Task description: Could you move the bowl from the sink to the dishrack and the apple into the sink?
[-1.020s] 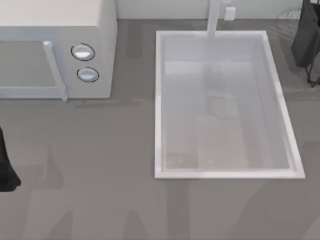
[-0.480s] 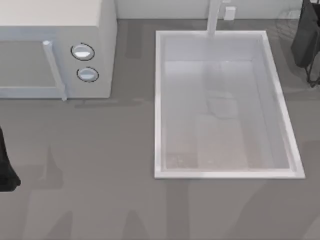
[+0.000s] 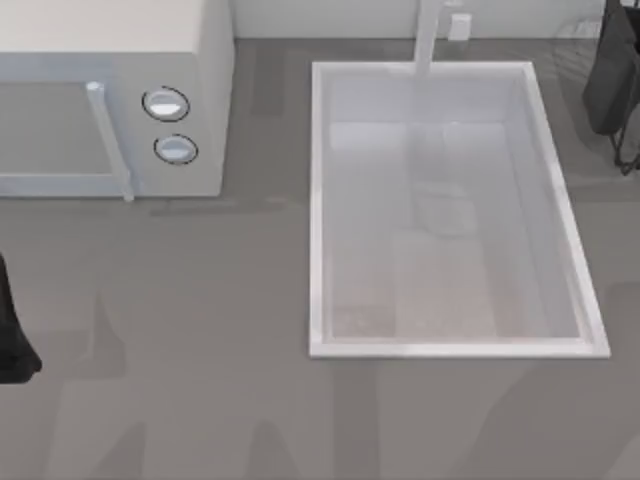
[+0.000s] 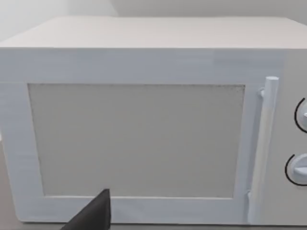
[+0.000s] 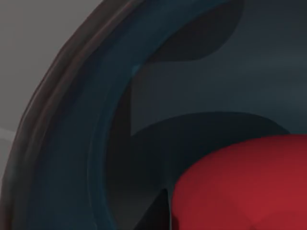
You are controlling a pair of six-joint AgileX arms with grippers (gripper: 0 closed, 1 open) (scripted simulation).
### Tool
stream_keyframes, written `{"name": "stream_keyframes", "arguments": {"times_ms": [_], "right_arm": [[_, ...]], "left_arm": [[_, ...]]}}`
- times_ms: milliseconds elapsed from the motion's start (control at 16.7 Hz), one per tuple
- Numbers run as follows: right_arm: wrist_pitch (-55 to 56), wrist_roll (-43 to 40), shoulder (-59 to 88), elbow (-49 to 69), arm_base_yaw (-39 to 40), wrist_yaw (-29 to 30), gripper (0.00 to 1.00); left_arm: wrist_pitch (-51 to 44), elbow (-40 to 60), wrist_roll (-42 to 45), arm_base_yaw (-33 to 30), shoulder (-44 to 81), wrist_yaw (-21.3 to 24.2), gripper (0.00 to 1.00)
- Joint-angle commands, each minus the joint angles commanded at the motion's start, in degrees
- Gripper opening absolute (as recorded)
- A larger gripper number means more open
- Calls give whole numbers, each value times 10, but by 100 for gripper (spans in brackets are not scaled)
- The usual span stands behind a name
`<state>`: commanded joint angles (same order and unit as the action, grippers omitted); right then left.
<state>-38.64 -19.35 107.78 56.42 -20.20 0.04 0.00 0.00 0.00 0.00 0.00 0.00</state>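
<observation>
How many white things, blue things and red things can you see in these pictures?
White: 2, the sink and the microwave
Blue: 1, the bowl
Red: 1, the apple, seen up close against the bowl
Total: 4

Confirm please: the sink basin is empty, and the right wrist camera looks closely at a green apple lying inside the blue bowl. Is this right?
One detail is wrong: the apple is red, not green, as the right wrist view shows. It does lie inside the blue bowl, and in the top view the sink basin is indeed empty.
</observation>
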Motion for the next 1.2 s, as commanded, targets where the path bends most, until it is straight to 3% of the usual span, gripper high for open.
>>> {"name": "stream_keyframes", "arguments": {"times_ms": [300,780,1200], "right_arm": [[-51,9,-53,42,-1,-20,0],[-247,7,-110,163,-2,-21,0],[-249,9,-116,170,3,-19,0]], "left_arm": [[0,0,0,0,0,0,100],[0,0,0,0,0,0,100],[0,0,0,0,0,0,100]]}}
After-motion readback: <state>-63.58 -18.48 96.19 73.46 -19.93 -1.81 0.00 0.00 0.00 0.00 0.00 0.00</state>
